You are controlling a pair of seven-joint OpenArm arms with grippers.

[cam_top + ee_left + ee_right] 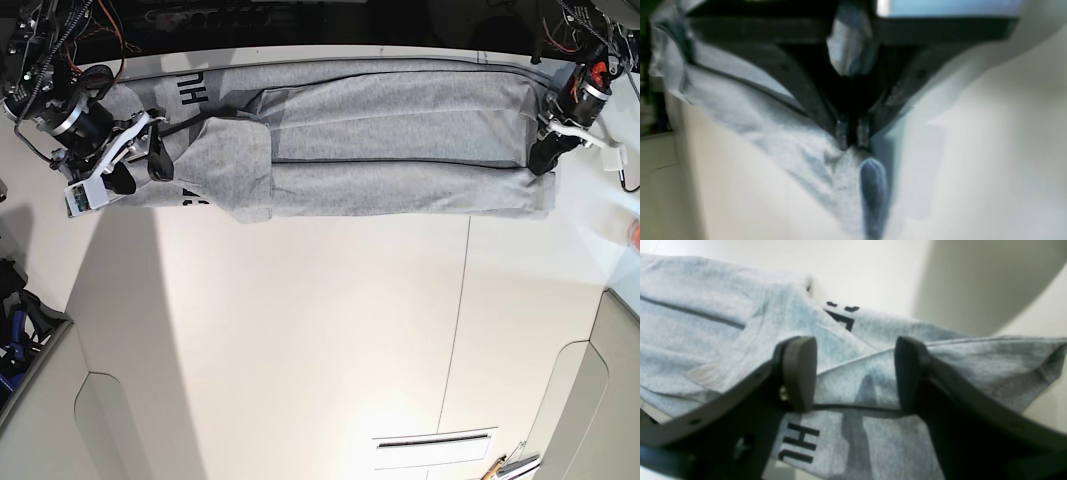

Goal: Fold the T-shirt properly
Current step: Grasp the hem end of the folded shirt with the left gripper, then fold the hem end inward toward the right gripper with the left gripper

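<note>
Surface: we see a smooth off-white table (300, 330) with a thin seam running across it; the base view looks straight down on it.
Garment: the heather-grey short-sleeved cotton T-shirt (400, 150) lies along the table's far edge, folded lengthwise into a long band, one sleeve turned over the body near its lettered end.
Writing: black block letters show on the cloth; in the right wrist view we read "HU" (800, 443) near the edge of the frame, and more lettering higher up is cut off by a fold, so we cannot read it.
Left gripper: the left gripper (852, 133), black with narrow tips, is clamped on a pinch of the grey cloth at the band's plain end; a bunch of fabric is also pushed up between its arms.
Right gripper: the right gripper (855, 373) stands with its dark rounded pads (800, 373) spread wide over the lettered end, grasping nothing; cloth shows through the gap.
</note>
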